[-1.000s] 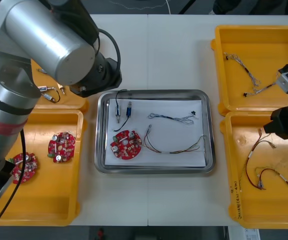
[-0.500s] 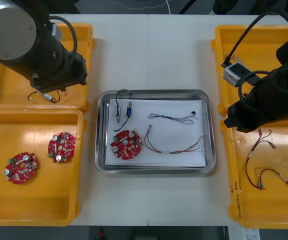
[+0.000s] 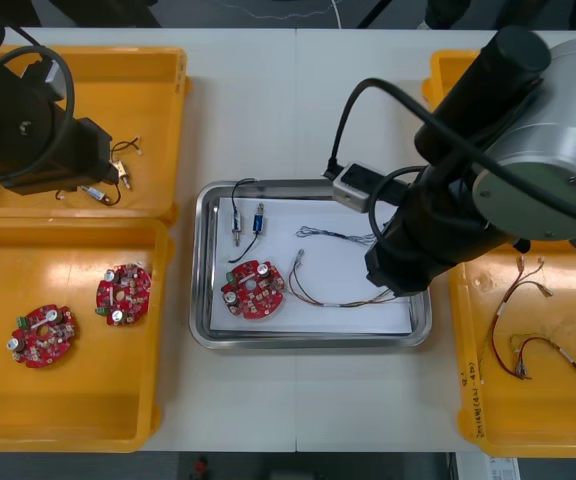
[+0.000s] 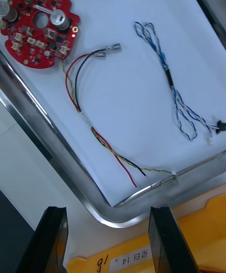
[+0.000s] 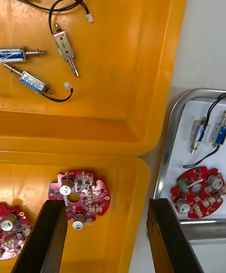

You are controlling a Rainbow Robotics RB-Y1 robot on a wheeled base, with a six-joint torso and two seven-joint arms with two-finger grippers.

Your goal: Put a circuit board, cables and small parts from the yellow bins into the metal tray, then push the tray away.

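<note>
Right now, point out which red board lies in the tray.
The board lying in the tray. The other two boards lie in the yellow bin on the robot's left.

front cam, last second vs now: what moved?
The right gripper swung from over the right bins inward to the metal tray's right edge, open and empty. The left gripper drew away from the tray's far left corner to over the left bins, open and empty. Unchanged: the circuit board, small metal parts and cables in the tray.
</note>
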